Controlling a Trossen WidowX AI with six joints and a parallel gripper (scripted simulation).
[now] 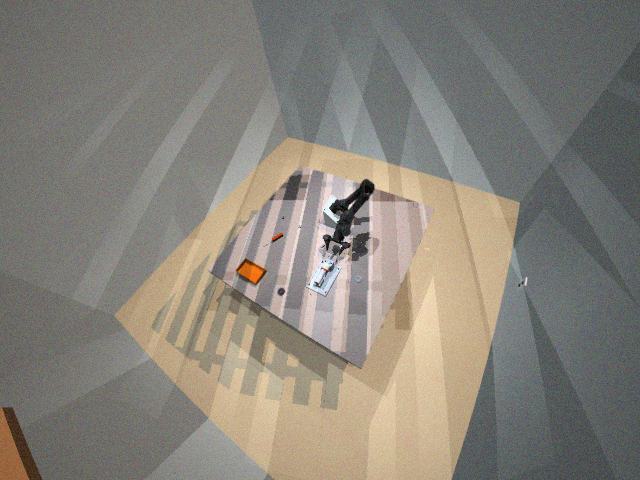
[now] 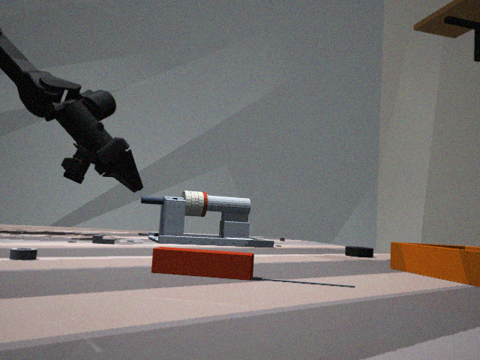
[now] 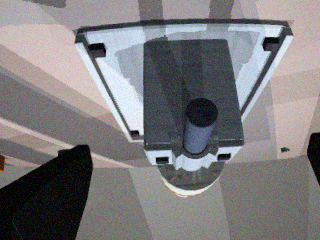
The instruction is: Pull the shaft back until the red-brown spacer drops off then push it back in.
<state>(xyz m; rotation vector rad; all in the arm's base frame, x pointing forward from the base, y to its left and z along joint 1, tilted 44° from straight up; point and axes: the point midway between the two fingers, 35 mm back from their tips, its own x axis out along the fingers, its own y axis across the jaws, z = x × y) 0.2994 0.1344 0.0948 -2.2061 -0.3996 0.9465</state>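
"Is the gripper (image 1: 334, 251) (image 2: 135, 190) (image 3: 206, 151) holding anything?"

"No, its fingers stand wide apart with nothing between them. In the exterior view the tips are above and near the free end of the shaft (image 2: 151, 200) (image 3: 198, 135)"

"And the red-brown spacer (image 1: 324, 268) (image 2: 205, 204)?"

"Up on the shaft line, against the housing (image 2: 230, 203), with the pale spacers (image 2: 193, 202) between it and the post (image 2: 172, 217) (image 3: 162, 90). It isn't down on the table (image 2: 193, 313)"

"Where does the shaft stick out?"

"From the post, on the gripper's side, pointing toward the camera in the wrist view"

"Anything else lying about?"

"A red-handled screwdriver (image 1: 277, 237) (image 2: 202, 263), and an orange tray (image 1: 255, 265) (image 2: 426, 257) well apart from the housing"
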